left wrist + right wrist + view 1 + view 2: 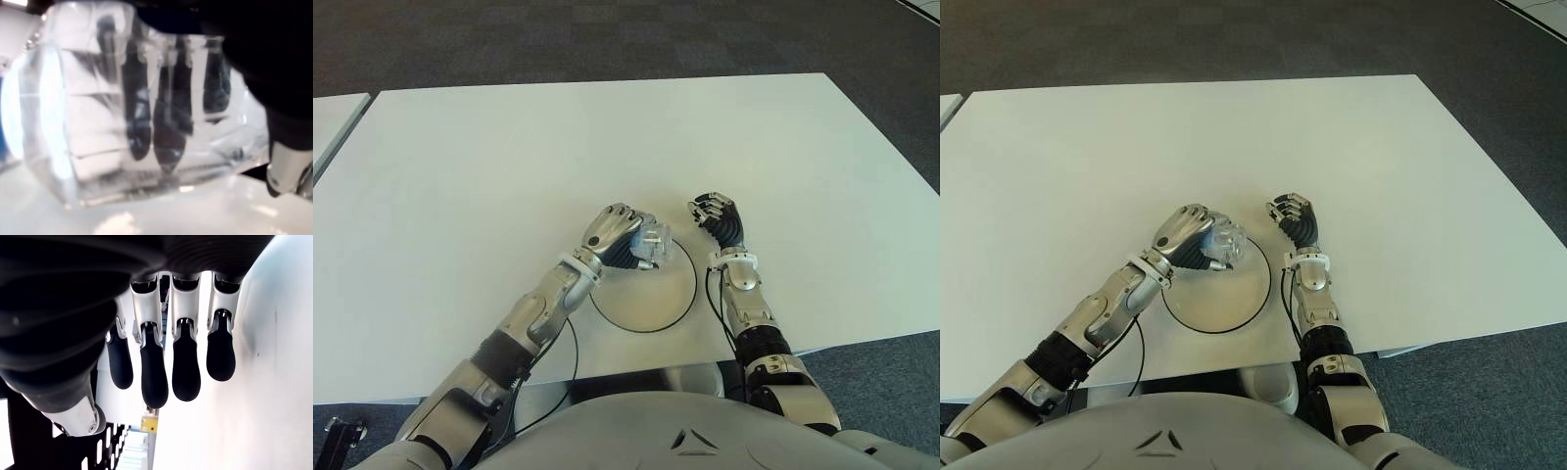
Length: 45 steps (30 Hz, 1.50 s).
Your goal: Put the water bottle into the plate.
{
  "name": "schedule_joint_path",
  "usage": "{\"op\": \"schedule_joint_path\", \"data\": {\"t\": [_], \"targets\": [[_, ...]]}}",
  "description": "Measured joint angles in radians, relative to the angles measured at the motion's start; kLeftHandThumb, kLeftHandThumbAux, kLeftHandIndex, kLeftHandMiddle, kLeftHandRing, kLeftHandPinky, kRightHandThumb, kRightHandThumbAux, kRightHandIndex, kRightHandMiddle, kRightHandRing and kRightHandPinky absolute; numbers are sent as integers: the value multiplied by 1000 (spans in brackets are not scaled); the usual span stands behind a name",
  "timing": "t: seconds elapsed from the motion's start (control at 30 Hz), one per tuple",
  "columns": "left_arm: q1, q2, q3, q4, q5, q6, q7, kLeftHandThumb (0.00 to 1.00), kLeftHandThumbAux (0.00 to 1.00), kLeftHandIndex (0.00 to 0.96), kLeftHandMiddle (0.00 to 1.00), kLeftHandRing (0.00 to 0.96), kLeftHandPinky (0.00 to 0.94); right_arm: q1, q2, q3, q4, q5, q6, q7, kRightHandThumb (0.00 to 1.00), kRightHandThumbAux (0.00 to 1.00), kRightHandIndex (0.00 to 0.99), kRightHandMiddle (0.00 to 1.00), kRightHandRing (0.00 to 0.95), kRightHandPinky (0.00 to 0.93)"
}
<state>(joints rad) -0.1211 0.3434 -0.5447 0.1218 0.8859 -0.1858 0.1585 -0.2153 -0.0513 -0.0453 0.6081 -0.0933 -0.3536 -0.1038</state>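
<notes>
Left wrist view shows the clear, ribbed water bottle point(122, 112) clamped in the left robot hand point(619, 238) over the white plate's point(666, 299) far rim, while the right robot hand point(717, 219) hangs empty just right of the plate, fingers loosely curled.

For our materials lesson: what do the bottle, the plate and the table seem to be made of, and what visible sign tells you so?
Bottle, held in the left hand over the plate: probably clear glossy plastic; the fingers show through its wall.
Plate: smooth white with a thin dark rim; ceramic or plastic, hard to tell.
Table: matte white top, likely laminate; even and without glare.
</notes>
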Motion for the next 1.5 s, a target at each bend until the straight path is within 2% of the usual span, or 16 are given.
{"op": "schedule_joint_path", "data": {"t": [0.4,0.73,0.93,1.07,1.13,1.2,1.23,1.3,1.5], "targets": [[-29,22,-20,5,-1,16,-134,950,650,386,516,538,751,0,-1,2,-10,0,7,0,706,729,432,606,626,636],[-28,27,-15,-15,-15,26,-189,945,649,378,536,551,652,1,-2,1,-11,0,9,0,706,729,433,606,626,647],[-26,38,-11,-16,-30,2,-191,930,664,344,488,544,545,1,-4,-1,-11,2,9,7,706,729,433,606,627,644],[-22,47,-9,-16,-42,-24,-190,848,680,354,491,501,500,1,-4,-2,-11,2,9,10,706,729,433,606,626,640],[-21,50,-9,-16,-43,-36,-190,759,697,386,425,450,460,1,-4,-3,-11,2,9,10,706,729,433,607,625,641],[-21,52,-9,-16,-43,-46,-190,726,704,396,376,399,407,1,-4,-3,-11,2,9,10,706,729,433,607,625,642],[-21,53,-9,-17,-43,-49,-190,625,693,321,344,363,367,1,-3,-3,-11,2,9,10,706,729,433,606,625,643],[-21,55,-8,-19,-42,-53,-190,507,686,236,303,317,319,1,-3,-4,-10,2,9,10,706,729,433,606,624,645],[-18,57,-8,-25,-42,-55,-190,387,692,141,223,229,236,1,-3,-4,-10,2,9,10,706,729,433,605,625,645]]}}
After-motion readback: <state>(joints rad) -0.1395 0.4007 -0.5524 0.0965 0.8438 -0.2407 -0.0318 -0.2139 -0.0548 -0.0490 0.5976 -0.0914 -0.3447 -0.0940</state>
